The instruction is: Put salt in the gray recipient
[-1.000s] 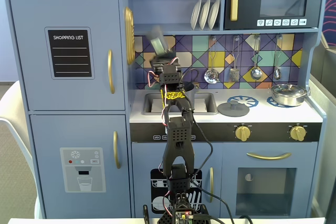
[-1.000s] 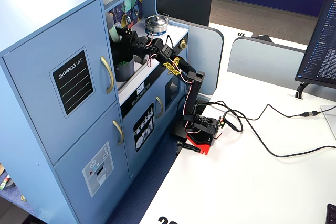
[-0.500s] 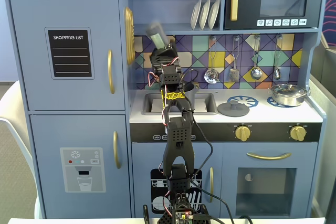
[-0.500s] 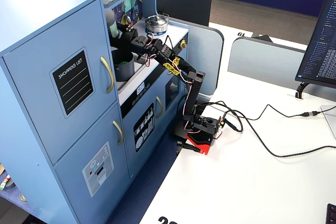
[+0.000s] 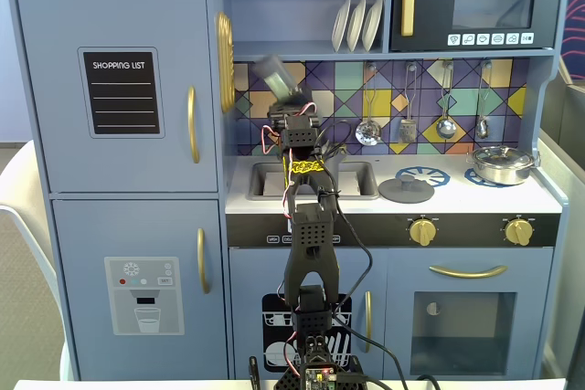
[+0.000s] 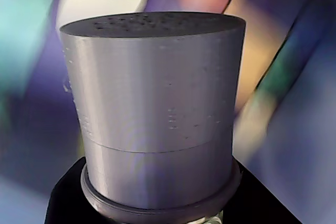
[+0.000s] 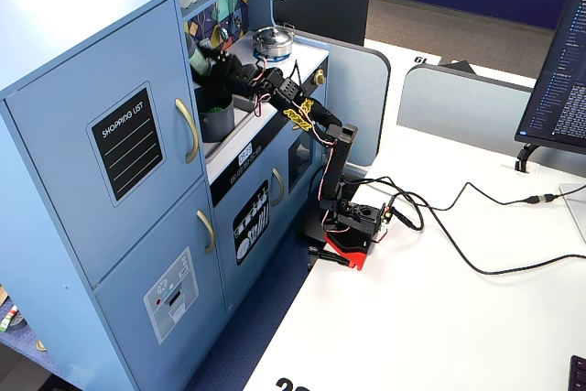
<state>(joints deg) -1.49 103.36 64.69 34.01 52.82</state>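
Note:
My gripper [image 5: 291, 105] is shut on the salt shaker [image 5: 276, 77] and holds it in the air, tilted, in front of the patterned back wall above the sink. The shaker looks motion-blurred there. In the wrist view its light gray cap [image 6: 157, 103] with a perforated top fills the frame, and the black jaws of the gripper [image 6: 157, 214] clamp it from both sides at the bottom. In a fixed view from the side, the shaker [image 7: 198, 58] with its green label hangs just above the dark-gray pot [image 7: 218, 116], which stands in the sink. The arm hides the pot from the front.
A shiny steel pan [image 5: 501, 163] sits on the right burner, and a flat gray lid [image 5: 406, 190] lies on the left burner. Utensils [image 5: 445, 125] hang on the back wall, and white plates [image 5: 356, 23] stand on the shelf above. A cable [image 7: 458, 244] runs across the white table.

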